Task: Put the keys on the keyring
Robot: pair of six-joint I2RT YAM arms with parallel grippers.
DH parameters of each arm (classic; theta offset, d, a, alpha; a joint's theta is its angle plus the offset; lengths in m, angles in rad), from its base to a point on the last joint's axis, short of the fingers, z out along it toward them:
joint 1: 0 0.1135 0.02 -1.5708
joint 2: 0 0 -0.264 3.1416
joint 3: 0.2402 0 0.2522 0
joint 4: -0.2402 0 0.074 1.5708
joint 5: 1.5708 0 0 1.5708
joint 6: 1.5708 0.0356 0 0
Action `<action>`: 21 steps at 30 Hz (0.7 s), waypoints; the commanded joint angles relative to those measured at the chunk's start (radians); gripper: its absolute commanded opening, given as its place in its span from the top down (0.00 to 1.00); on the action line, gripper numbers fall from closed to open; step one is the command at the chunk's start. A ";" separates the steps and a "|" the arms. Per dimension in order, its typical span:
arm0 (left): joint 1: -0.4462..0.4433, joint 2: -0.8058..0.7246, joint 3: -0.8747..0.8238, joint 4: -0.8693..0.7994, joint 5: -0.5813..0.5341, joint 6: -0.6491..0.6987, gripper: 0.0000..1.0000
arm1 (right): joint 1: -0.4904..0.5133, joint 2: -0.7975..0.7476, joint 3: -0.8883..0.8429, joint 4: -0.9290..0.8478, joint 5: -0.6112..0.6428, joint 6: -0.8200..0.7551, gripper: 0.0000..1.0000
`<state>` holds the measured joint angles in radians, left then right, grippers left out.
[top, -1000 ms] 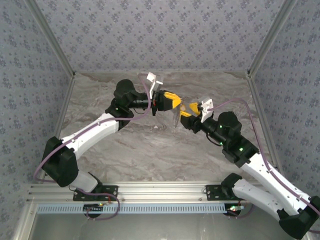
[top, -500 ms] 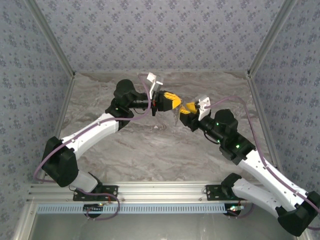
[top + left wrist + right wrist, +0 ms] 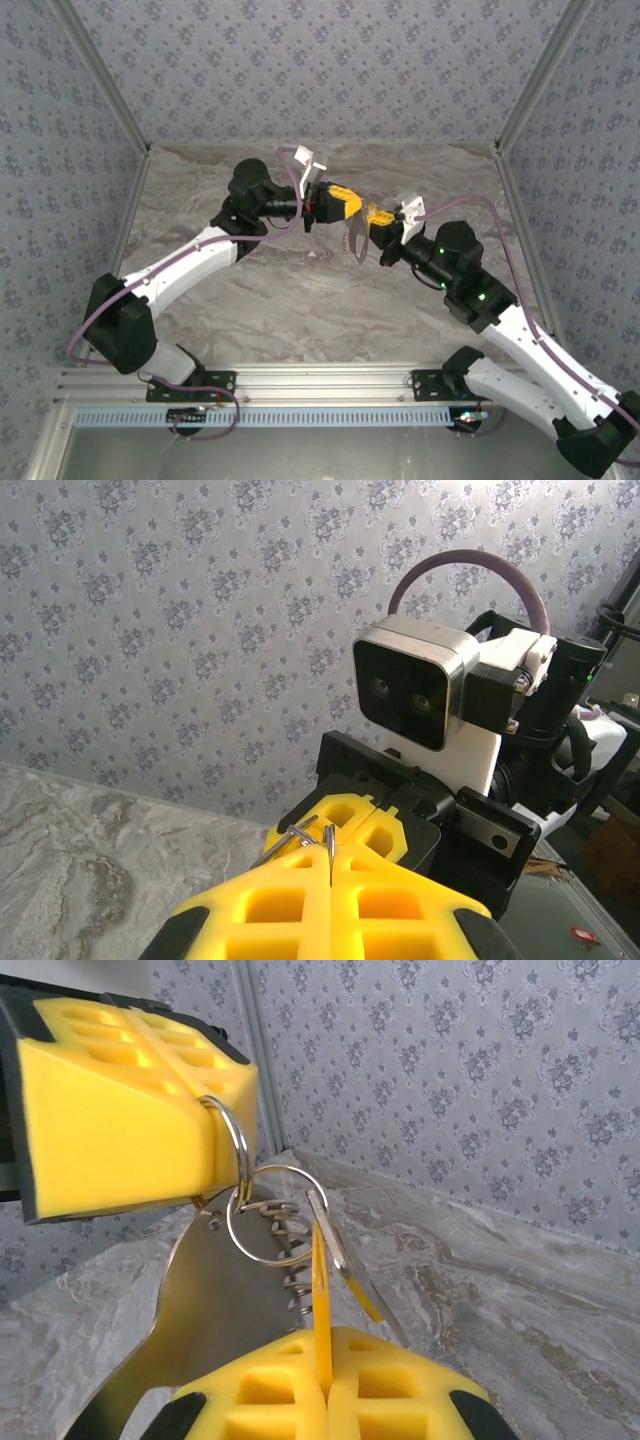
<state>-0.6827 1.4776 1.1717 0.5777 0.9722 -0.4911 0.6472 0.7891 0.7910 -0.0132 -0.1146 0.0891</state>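
The left fingers (image 3: 120, 1130) are pinched tight on the keyring (image 3: 240, 1145), high above the desk (image 3: 500, 1290) (a round loop (image 3: 262, 1258) hangs linked through it). Just below the keyring, the right fingers (image 3: 380, 1380) are pressed together on a thin flat tag hanging from that loop.

This is a robot test cell in a lab. Floral-papered panels (image 3: 320, 70) on aluminium posts (image 3: 100, 85) stand behind and to either side of the left gripper (image 3: 348, 210). A marble-print tabletop (image 3: 300, 300) lies beneath it, and a slotted aluminium rail (image 3: 320, 382) sits on its near side.
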 commanded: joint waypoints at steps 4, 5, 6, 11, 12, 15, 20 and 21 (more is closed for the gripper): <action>0.004 -0.043 0.020 0.023 0.006 0.013 1.00 | -0.023 -0.034 0.036 -0.061 -0.031 0.000 1.00; 0.004 -0.046 0.020 0.021 0.004 0.015 1.00 | -0.024 -0.038 0.036 -0.066 -0.035 0.000 1.00; 0.004 -0.047 0.018 0.019 0.003 0.017 1.00 | -0.026 -0.040 0.037 -0.073 -0.040 -0.002 1.00; 0.006 -0.050 0.017 0.012 0.005 0.020 1.00 | -0.029 -0.038 0.058 -0.103 -0.053 -0.008 1.00; 0.006 -0.050 0.019 0.007 0.006 0.023 1.00 | -0.029 -0.036 0.064 -0.109 -0.056 -0.008 1.00; 0.005 -0.053 0.018 -0.008 0.005 0.032 1.00 | -0.030 -0.029 0.087 -0.114 -0.067 -0.009 1.00; 0.004 -0.057 0.017 -0.009 0.005 0.031 1.00 | -0.030 0.005 0.140 -0.119 -0.082 -0.018 1.00; 0.004 -0.057 0.017 -0.009 0.006 0.031 1.00 | -0.029 0.013 0.150 -0.119 -0.089 -0.021 1.00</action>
<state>-0.6827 1.4620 1.1717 0.5465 0.9726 -0.4797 0.6250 0.7902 0.8890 -0.1204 -0.1822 0.0853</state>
